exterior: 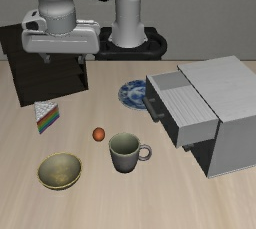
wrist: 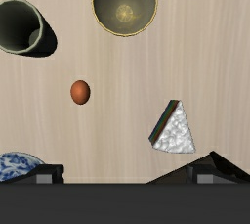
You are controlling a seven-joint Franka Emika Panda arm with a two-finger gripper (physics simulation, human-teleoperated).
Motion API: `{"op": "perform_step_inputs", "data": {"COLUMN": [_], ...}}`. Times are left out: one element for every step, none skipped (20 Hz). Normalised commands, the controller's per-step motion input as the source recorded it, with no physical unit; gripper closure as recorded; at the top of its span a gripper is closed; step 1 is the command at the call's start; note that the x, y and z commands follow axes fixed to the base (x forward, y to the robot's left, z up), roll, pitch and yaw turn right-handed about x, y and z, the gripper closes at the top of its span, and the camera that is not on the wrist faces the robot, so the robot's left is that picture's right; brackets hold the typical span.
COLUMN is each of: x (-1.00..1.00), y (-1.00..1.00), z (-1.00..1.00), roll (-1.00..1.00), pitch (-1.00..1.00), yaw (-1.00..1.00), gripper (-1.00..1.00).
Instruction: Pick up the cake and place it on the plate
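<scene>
The cake (exterior: 46, 118) is a wedge with white icing and rainbow layers. It lies on the wooden table toward the exterior view's left, just in front of a black box. From the wrist, the cake (wrist: 176, 130) sits ahead of one fingertip. The blue patterned plate (exterior: 134, 93) rests farther back near the table's middle, and the wrist view catches the plate (wrist: 18, 164) at its edge. My gripper (exterior: 62, 61) hangs open well above the table, behind the cake, with nothing between its fingers. Both of the gripper's (wrist: 127, 176) tips stand wide apart.
A small brown egg (exterior: 99, 133) lies between cake and mug. A grey-green mug (exterior: 127, 151) and an olive bowl (exterior: 60, 171) stand nearer the front. A grey cabinet with an open drawer fills the exterior view's right. The black box (exterior: 40, 68) sits at back left.
</scene>
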Motion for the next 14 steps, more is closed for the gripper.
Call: {"op": "perform_step_inputs", "data": {"x": [0.00, 0.00, 0.00, 0.00, 0.00, 0.00, 0.00, 0.00, 0.00, 0.00, 0.00, 0.00, 0.00, 0.00], "y": [-1.00, -1.00, -1.00, -1.00, -1.00, -1.00, -1.00, 0.00, 0.00, 0.00, 0.00, 0.00, 0.00, 0.00], "z": [0.00, 0.00, 0.00, 0.00, 0.00, 0.00, 0.00, -1.00, -1.00, -1.00, -1.00, -1.00, -1.00, -1.00], "roll": [0.00, 0.00, 0.00, 0.00, 0.00, 0.00, 0.00, 0.00, 0.00, 0.00, 0.00, 0.00, 0.00, 0.00], "pitch": [0.00, 0.00, 0.00, 0.00, 0.00, 0.00, 0.00, 0.00, 0.00, 0.00, 0.00, 0.00, 0.00, 0.00], "yaw": [0.00, 0.00, 0.00, 0.00, 0.00, 0.00, 0.00, 0.00, 0.00, 0.00, 0.00, 0.00, 0.00, 0.00], "gripper": [-1.00, -1.00, -1.00, -1.00, -1.00, -1.00, -1.00, -1.00, -1.00, -1.00, -1.00, -1.00, -1.00, -1.00]}}
